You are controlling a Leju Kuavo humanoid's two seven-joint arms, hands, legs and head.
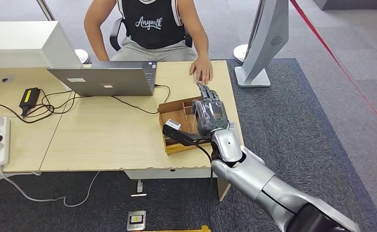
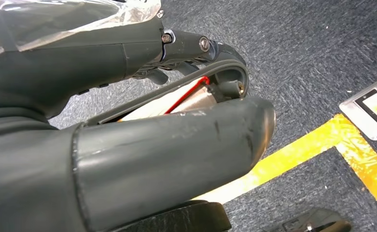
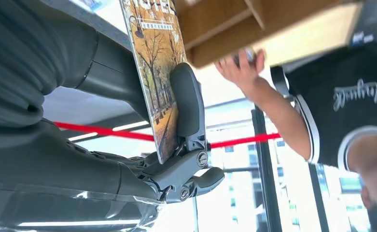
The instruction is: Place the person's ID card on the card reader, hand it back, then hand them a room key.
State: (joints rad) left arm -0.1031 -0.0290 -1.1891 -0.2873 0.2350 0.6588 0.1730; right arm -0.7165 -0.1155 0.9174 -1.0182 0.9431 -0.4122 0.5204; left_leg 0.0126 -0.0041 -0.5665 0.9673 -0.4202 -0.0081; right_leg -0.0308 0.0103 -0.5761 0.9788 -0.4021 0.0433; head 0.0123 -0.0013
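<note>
Reaching over the wooden tray (image 1: 176, 126) near the desk's (image 1: 104, 140) right edge, the right hand (image 1: 210, 113) holds a room key card (image 3: 157, 72), printed with an autumn tree-lined path, pinched between the thumb and a dark finger (image 3: 188, 104) in the right wrist view. Its fingertips stretch toward the person's hand (image 1: 202, 70), which rests flat on the far edge of the desk, near but not touching. The person (image 1: 150, 26) sits behind the desk in a black sleeveless top. A grey laptop (image 1: 106, 79) stands open to the left of the tray, with black cables trailing across the desk. The left hand (image 2: 128, 121) hangs over grey carpet and yellow floor tape (image 2: 321, 150); whether anything lies inside its fingers cannot be told.
</note>
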